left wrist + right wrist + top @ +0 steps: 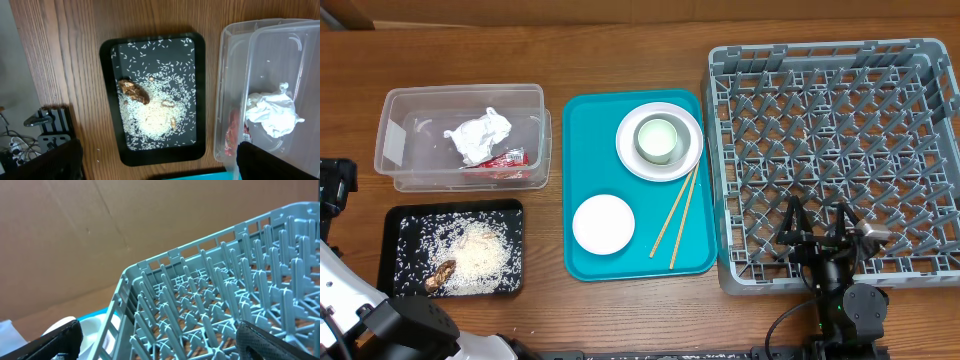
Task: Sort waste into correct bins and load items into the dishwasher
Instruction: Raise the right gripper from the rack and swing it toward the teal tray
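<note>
Overhead view puts the grey plastic dish rack (716, 160) on the right, with nothing in it. The right gripper (817, 225) hovers over its near edge, fingers spread wide and holding nothing. The left gripper (157, 146) is just as wide apart and bare.

A teal plastic tray (595, 150) carries the dishes. The white round plate (690, 160) has a pale green cup (657, 138) standing on it. Both look stiff, glossy and breakable, best pinched at the rim. Beside them lie a small white round dish (603, 222), possibly a lid, and light wooden chopsticks (678, 215) likely to roll.

The clear plastic bin (460, 92) holds crumpled white paper (478, 135) and a red wrapper (505, 160). The black rectangular tray (386, 250) holds rice and brown scraps.
</note>
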Robot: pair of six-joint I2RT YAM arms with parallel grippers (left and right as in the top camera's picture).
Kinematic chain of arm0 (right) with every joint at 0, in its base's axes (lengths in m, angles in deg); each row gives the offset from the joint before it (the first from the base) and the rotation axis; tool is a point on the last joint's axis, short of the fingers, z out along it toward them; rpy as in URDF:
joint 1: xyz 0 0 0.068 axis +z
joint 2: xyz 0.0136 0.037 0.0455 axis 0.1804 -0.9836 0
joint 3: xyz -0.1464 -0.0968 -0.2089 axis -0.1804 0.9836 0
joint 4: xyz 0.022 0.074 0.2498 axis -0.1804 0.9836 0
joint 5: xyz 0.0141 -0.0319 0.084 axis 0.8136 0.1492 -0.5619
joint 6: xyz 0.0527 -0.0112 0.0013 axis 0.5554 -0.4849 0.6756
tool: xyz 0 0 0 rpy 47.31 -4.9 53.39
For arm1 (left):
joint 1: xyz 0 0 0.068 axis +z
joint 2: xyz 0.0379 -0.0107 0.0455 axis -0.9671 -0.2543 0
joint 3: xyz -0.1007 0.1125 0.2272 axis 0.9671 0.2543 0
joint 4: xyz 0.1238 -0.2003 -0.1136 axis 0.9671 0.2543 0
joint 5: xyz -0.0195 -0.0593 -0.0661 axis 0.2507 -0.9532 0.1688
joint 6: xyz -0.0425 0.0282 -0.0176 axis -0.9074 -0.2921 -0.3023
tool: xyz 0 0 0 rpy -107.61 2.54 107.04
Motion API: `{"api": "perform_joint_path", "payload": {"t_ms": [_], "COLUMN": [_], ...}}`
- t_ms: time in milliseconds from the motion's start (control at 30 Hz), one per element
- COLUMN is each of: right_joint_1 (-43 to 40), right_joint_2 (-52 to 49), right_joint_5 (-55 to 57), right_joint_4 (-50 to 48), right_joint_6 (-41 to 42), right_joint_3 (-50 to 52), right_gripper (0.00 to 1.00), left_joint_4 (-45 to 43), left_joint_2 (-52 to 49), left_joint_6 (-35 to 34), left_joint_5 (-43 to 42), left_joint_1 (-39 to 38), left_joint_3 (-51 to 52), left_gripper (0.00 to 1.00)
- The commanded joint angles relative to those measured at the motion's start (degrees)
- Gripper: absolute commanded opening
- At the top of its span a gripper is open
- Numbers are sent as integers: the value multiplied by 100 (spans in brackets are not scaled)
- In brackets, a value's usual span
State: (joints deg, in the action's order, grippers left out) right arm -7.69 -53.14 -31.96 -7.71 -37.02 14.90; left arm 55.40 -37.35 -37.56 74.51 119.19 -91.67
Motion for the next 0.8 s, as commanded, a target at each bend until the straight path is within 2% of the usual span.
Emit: {"api": "perform_joint_path", "payload": {"t_ms": [0,500,567,767], "right_joint_1": [-20,-20,-20,-20], "right_joint_2": [66,66,66,66], "right_joint_5": [-94,-483,-496,-1108], "right_joint_4": [-52,-101,-101,-116], "right_joint_6": [890,6030,6378,6476], "right_joint_3": [61,61,61,61], "right_gripper": [100,100,100,100], "left_joint_4": [17,15,15,15], "left_joint_2": [48,48,48,48], "left_joint_6": [-120,-120,-120,-120], "left_joint_5": [118,118,118,118], "left_joint_1": [31,31,31,31], "left_joint_3": [-72,-72,-72,-72], "left_gripper": [100,100,100,100]}}
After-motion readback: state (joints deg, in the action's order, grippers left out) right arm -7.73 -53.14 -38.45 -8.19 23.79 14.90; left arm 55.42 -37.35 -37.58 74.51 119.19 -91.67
